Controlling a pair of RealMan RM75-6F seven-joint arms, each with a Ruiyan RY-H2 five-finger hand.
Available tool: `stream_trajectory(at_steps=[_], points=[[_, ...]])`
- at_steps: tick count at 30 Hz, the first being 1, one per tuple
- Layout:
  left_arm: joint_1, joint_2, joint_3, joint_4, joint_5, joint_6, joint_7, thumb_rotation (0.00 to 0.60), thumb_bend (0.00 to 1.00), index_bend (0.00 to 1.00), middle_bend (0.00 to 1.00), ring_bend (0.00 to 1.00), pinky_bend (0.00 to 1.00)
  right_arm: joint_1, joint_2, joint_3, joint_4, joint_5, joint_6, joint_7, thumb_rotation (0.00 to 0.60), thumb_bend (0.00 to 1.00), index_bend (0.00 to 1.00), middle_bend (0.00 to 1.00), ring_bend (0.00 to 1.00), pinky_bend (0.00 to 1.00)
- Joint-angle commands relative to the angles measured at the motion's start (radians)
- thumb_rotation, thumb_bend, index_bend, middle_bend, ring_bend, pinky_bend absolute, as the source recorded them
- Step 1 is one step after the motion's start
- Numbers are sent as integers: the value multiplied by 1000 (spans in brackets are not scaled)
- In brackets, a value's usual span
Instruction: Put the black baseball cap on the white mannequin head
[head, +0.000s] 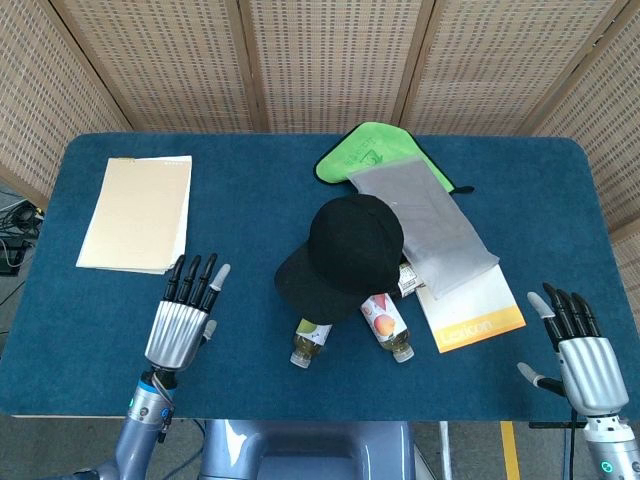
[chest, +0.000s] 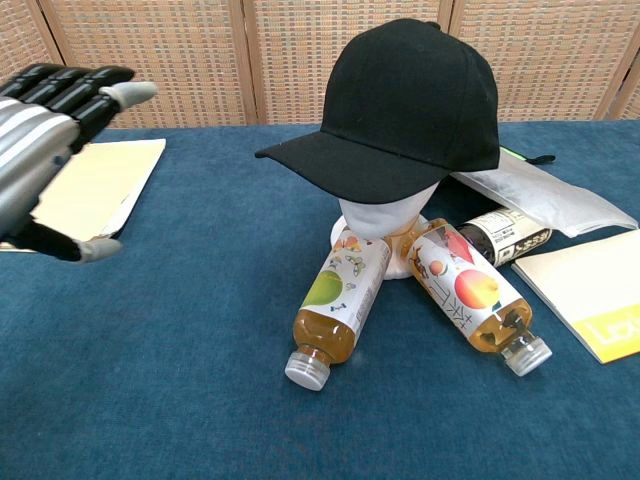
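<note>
The black baseball cap (head: 348, 251) (chest: 402, 110) sits on the white mannequin head (chest: 385, 217), brim pointing toward the front left. Only the head's lower face and base show under the brim. My left hand (head: 182, 319) (chest: 40, 150) hovers open to the left of the cap, well apart from it, fingers straight and holding nothing. My right hand (head: 580, 355) is open near the table's front right corner, empty, and shows only in the head view.
Two juice bottles (chest: 335, 313) (chest: 471, 294) lie in front of the mannequin base. A beige folder (head: 137, 212) lies at the left. A green cloth (head: 372, 152), a grey pouch (head: 425, 220) and an orange-edged booklet (head: 472, 306) lie behind and right of the cap.
</note>
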Motion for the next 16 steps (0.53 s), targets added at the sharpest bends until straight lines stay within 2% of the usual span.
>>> stream_trajectory(at_steps=[1,6,16], points=[[44,83,28,-59,-27,2,-49,600,0,0,0,0,0,1,-1,-2,-2,5,-8,-12,600,59,95,0,0,0],[91,174,59,-102,-36,15,-101,600,0,0,0,0,0,2,3,-5,-6,13,-23,-30,600,59,74,0,0,0],[191,285,102,-109,-48,75,-194,600,0,0,0,0,0,10,1,-10,-14,22,-53,-61,600,59,68,0,0,0]])
